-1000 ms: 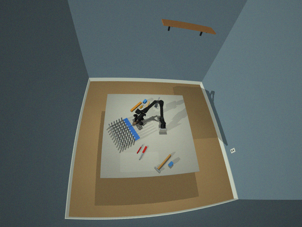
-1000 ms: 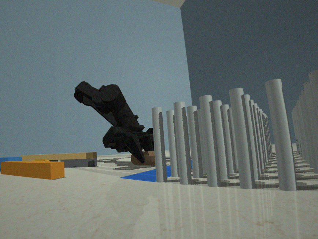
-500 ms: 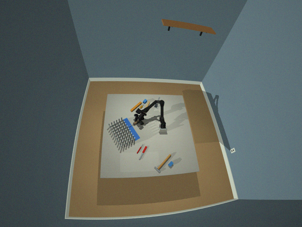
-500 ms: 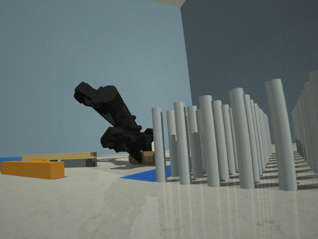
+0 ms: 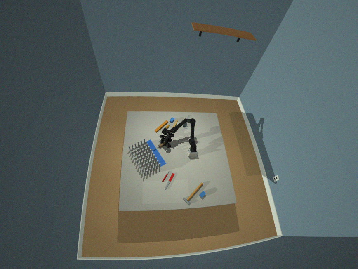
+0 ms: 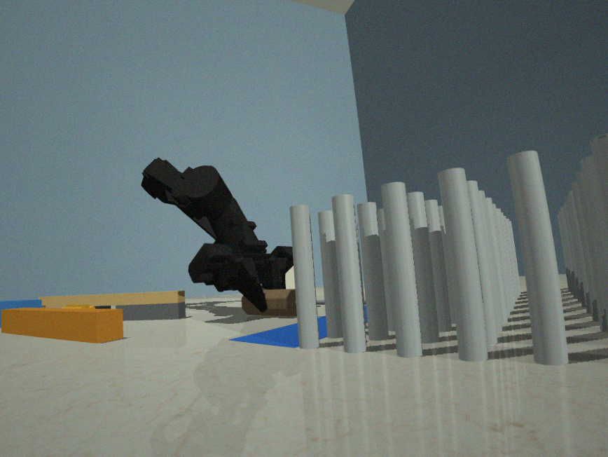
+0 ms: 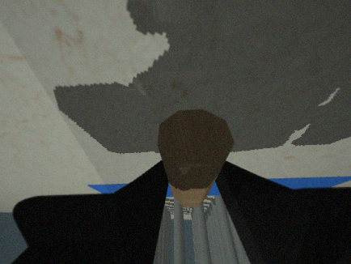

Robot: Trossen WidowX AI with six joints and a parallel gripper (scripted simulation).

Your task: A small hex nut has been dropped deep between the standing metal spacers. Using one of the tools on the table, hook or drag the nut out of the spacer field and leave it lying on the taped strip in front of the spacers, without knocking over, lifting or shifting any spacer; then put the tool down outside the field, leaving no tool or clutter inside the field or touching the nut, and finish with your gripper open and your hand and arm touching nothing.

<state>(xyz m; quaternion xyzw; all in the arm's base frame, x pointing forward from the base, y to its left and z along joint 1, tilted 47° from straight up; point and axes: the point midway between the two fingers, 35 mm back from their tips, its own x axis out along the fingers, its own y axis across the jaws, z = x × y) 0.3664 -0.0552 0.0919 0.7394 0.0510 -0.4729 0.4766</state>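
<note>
My gripper point(image 5: 162, 144) point(image 6: 267, 297) point(image 7: 189, 162) is shut on the brown handle point(image 5: 161, 145) point(image 6: 284, 303) point(image 7: 196, 143) of a tool, low above the table beside the blue taped strip point(image 5: 159, 158) point(image 6: 274, 336) point(image 7: 311, 183). The tool's thin metal shaft point(image 5: 155, 149) reaches over the strip toward the front row of spacers; its far end is too small to make out. The grey metal spacers point(image 5: 143, 159) point(image 6: 400, 270) point(image 7: 200, 235) stand upright in rows, with no fallen one visible. I cannot make out the hex nut in any view.
An orange bar point(image 5: 161, 126) point(image 6: 64, 324), a blue block point(image 5: 171, 119) and other small items lie behind the gripper. Two red-handled tools, one of them larger point(image 5: 171, 177), lie near the spacers' front corner. A hammer point(image 5: 195, 191) and another blue block point(image 5: 202, 194) lie farther off.
</note>
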